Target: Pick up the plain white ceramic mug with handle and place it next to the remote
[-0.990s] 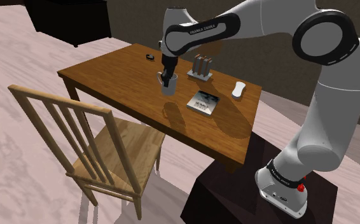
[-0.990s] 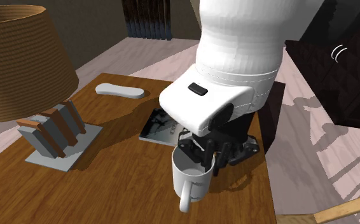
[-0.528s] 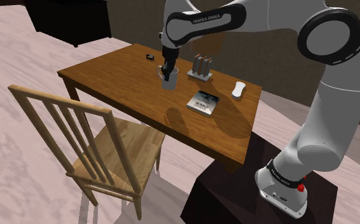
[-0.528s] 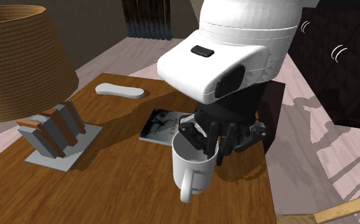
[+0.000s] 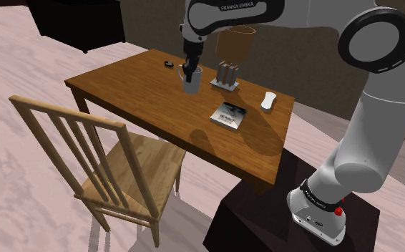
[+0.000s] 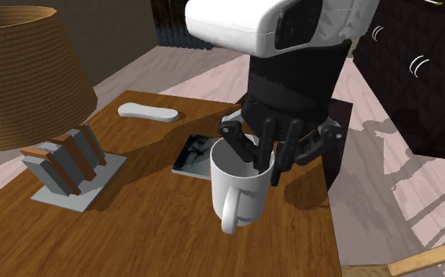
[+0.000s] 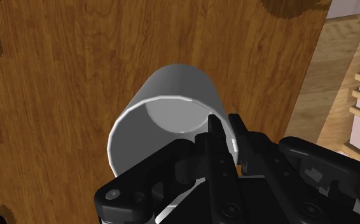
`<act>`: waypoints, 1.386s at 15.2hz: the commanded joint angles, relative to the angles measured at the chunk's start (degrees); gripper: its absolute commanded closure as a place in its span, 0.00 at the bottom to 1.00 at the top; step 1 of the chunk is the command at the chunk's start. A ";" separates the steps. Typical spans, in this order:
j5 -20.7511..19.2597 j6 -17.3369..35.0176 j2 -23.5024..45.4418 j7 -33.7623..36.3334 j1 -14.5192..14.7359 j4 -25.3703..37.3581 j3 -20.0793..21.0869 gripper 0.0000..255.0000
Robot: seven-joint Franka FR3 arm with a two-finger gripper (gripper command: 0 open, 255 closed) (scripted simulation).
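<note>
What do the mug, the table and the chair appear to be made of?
Mug: plain white, smooth, with a soft sheen; ceramic is plausible but not certain. Table: warm brown wood with visible grain streaks. Chair: paler wood with faint grain on the seat.

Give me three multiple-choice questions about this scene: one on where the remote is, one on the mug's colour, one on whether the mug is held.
1. The remote lies: A on a shelf; B on the table; C in a sink.
2. The mug is: A red; B white; C green.
3. The mug is: A clasped by the fingers; B lying on its side; C standing free on the table.

Answers: 1 B, it rests on the wood near the table's edge. 2 B, it is plain white all over. 3 A, the fingers pinch its rim.
</note>
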 commanded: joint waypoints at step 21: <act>2.15 -5.53 -4.68 -15.21 -9.37 0.69 -5.51 1.00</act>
